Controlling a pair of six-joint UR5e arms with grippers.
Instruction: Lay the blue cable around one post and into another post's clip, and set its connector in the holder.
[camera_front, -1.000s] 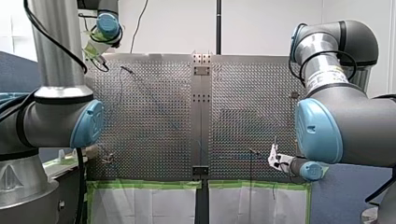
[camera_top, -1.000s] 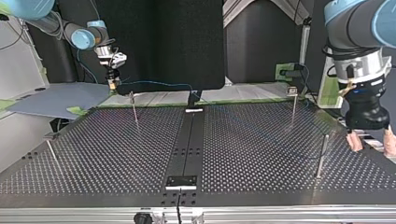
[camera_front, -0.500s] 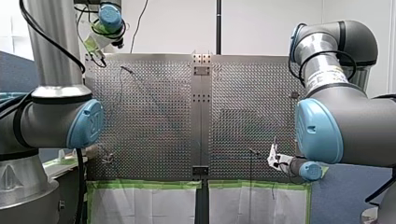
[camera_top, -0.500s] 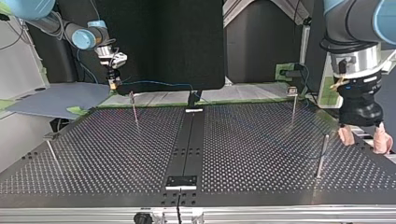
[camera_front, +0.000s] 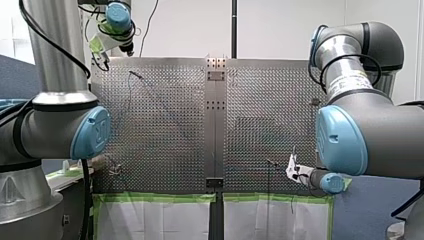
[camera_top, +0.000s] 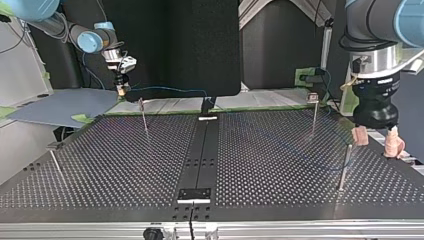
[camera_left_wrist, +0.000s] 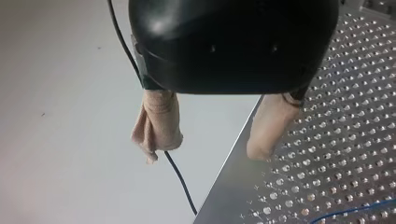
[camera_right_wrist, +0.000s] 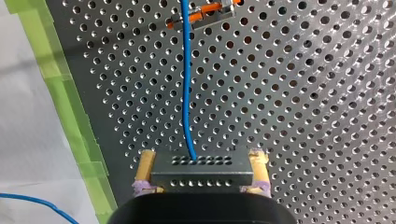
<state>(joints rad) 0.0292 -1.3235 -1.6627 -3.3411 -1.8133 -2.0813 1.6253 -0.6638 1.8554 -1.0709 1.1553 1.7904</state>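
My right gripper (camera_right_wrist: 201, 161) pinches the connector (camera_right_wrist: 201, 169), rightly; I judge the blue cable (camera_right_wrist: 187, 93) limp, light. My left gripper (camera_left_wrist: 205, 149): spread, empty.

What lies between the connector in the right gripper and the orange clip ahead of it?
Only the blue cable, running from the connector toward the orange clip over bare perforated table, as the right wrist view shows.

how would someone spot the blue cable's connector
In the right wrist view, find the perforated table and follow the blue cable toward my right gripper. The connector is where it ends: a grey rectangular block clamped between the fingers, unlike the orange-marked clip ahead.
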